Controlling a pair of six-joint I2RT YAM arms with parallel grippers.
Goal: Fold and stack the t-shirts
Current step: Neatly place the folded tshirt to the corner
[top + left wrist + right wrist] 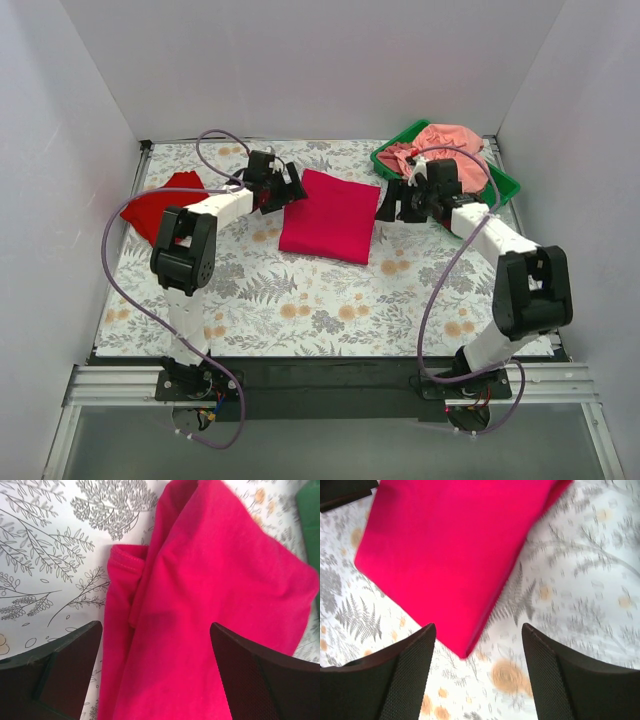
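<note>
The crimson-magenta t-shirt (330, 215) lies folded into a rectangle at the middle back of the table. It fills the left wrist view (210, 610) and the top of the right wrist view (450, 550). My left gripper (285, 190) is open and empty over the shirt's left edge. My right gripper (385, 208) is open and empty just off the shirt's right edge, above its near corner. The scarlet-red t-shirt (160, 205) lies folded at the far left of the table.
A green plastic tray (500, 180) at the back right holds salmon-pink cloth (440, 140). The grey floral-print cloth (330, 290) covers the table. White walls close in the back and both sides.
</note>
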